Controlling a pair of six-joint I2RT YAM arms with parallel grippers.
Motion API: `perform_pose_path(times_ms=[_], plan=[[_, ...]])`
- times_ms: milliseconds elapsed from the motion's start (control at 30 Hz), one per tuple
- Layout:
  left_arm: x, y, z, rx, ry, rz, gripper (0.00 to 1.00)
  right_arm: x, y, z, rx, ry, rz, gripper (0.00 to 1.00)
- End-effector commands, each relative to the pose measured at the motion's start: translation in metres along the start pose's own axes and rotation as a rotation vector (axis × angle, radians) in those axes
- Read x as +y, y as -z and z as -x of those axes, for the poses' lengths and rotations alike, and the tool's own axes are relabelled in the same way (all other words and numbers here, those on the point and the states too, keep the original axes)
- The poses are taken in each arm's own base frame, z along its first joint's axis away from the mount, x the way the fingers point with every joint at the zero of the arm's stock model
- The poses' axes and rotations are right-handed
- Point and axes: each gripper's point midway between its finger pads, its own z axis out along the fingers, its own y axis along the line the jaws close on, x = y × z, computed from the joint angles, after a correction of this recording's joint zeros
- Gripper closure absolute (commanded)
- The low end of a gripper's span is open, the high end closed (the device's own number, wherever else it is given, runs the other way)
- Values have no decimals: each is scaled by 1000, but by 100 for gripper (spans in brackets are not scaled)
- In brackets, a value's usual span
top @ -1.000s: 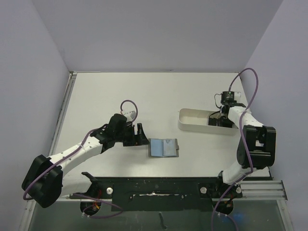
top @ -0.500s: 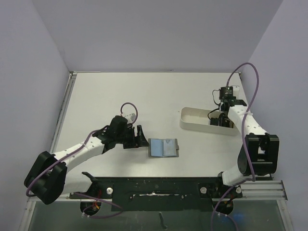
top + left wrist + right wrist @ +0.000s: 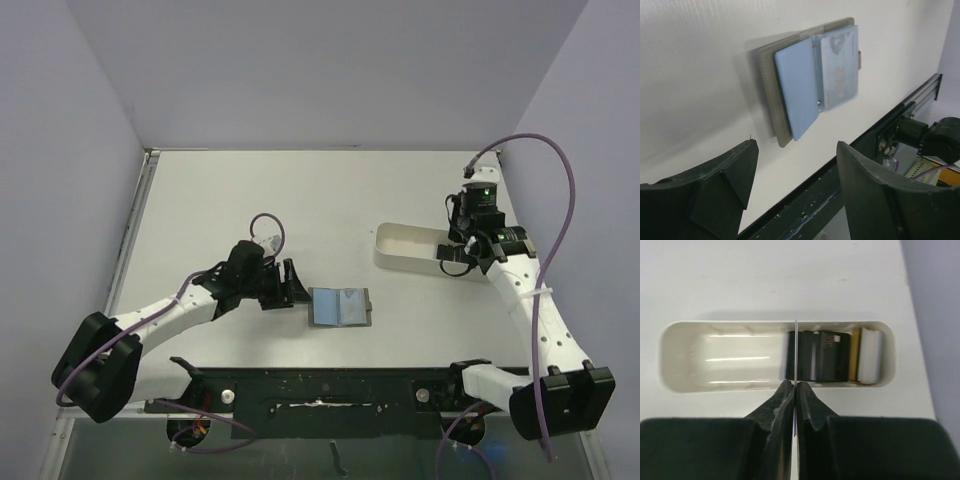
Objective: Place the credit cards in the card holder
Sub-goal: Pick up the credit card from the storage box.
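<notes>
The card holder (image 3: pixel 340 307) lies open on the table, blue lining up; in the left wrist view the card holder (image 3: pixel 810 80) shows a pale card in its right pocket. My left gripper (image 3: pixel 290 285) stands open just left of it, with nothing between its fingers (image 3: pixel 730 170). My right gripper (image 3: pixel 795 386) is shut on one thin credit card (image 3: pixel 796 347), seen edge-on, above the white tray (image 3: pixel 715 326). More dark credit cards (image 3: pixel 825 356) stand on edge in the tray's right end. From above, the right gripper (image 3: pixel 458 258) hangs over the tray's right part.
The white oblong tray (image 3: pixel 400 245) sits at the right of the table, and a yellow and a white piece (image 3: pixel 865 356) stand beside the dark cards. A black rail (image 3: pixel 330 385) runs along the near edge. Grey walls close in both sides.
My right gripper has closed on a card and risen from the tray, the arm swinging outward. The left gripper has narrowed a little beside the card holder.
</notes>
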Motion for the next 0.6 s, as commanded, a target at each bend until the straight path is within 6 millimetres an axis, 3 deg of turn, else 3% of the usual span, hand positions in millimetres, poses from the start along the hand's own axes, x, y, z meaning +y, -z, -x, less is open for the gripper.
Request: perform_pose_path(times_ms=[0, 133, 267, 567], plan=[[-57, 17, 18, -57, -12, -248, 38, 44, 42, 22, -118, -57, 298, 100], [-96, 39, 22, -79, 37, -459, 41, 80, 82, 27, -212, -120, 567, 100], [-130, 63, 29, -109, 58, -635, 44, 107, 118, 18, -269, -195, 807, 100], [-167, 95, 36, -143, 43, -880, 46, 151, 167, -3, -260, -365, 1240, 100]])
